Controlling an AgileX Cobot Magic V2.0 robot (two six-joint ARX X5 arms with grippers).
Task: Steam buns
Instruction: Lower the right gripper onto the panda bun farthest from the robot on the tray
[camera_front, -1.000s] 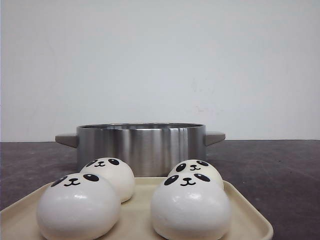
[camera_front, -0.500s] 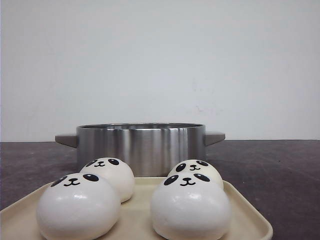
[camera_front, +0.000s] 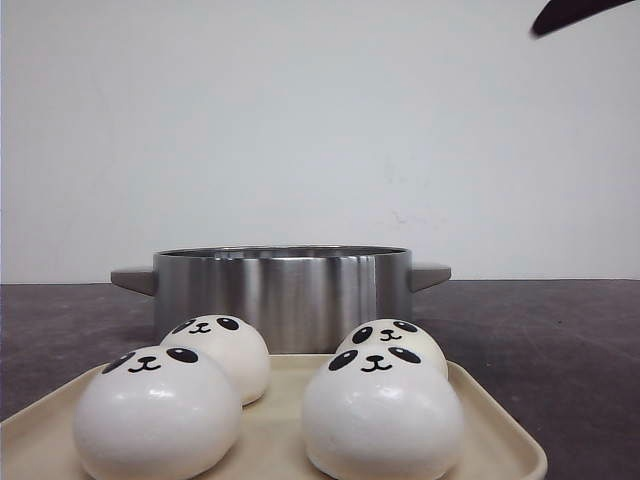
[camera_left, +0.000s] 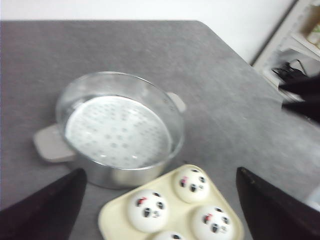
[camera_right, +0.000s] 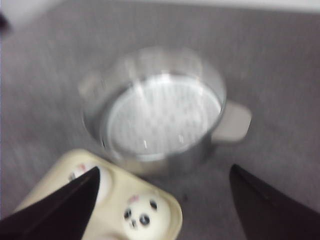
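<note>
Several glossy white buns with panda faces sit on a cream tray (camera_front: 490, 432) at the front: one at front left (camera_front: 155, 410), one at front right (camera_front: 380, 415), and two behind them (camera_front: 222, 348) (camera_front: 392, 336). My left gripper (camera_left: 160, 171) hangs open high above the tray and the buns (camera_left: 192, 184), holding nothing. My right gripper (camera_right: 165, 167) is also open and empty, high over the tray's corner; one bun (camera_right: 140, 215) shows between its fingers and another is partly hidden behind a finger.
A steel pot (camera_front: 280, 295) with grey side handles stands just behind the tray, with a perforated steamer plate (camera_left: 117, 130) inside. A dark arm part (camera_front: 578, 14) pokes into the top right corner of the front view. Shelving (camera_left: 295, 45) stands past the table's edge.
A dark arm part has come into the top right corner of the front view. The buns, tray and pot have not moved.
</note>
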